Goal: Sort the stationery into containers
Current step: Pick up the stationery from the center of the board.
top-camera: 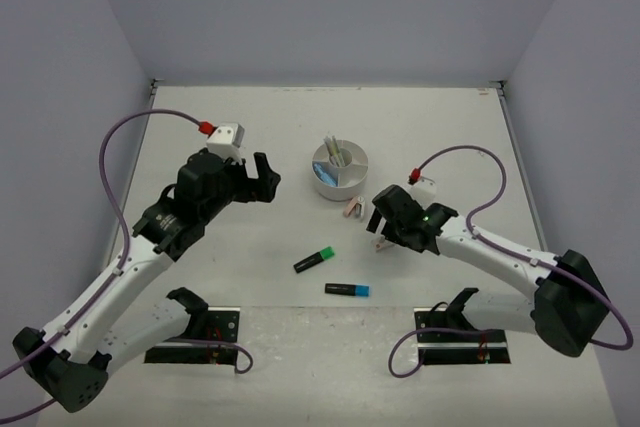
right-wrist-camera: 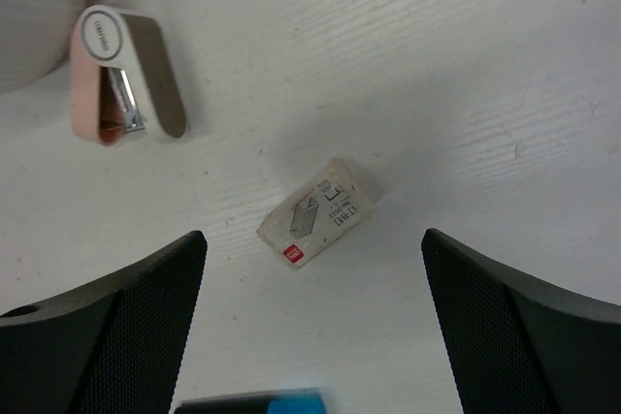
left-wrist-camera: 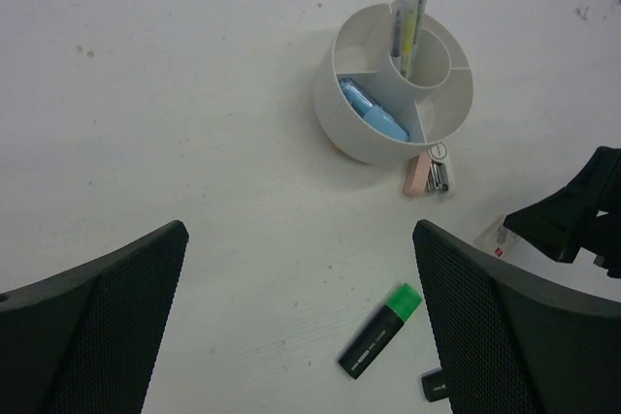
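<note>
**Skewed staple box may squirt loose**

At the right wrist view's centre our right gripper (right-wrist-camera: 312, 239) gapes astride the skewed staple box (right-wrist-camera: 320, 212); closing, we risk spinning it toward the stapler (right-wrist-camera: 126, 75), upper left; farther off, our left gripper (left-wrist-camera: 301, 230) hangs open.

Robot lab booth, white table (top-camera: 250, 127), blank lilac walls (top-camera: 330, 7) on three sides, bolted arm bases (top-camera: 225, 327).
</note>
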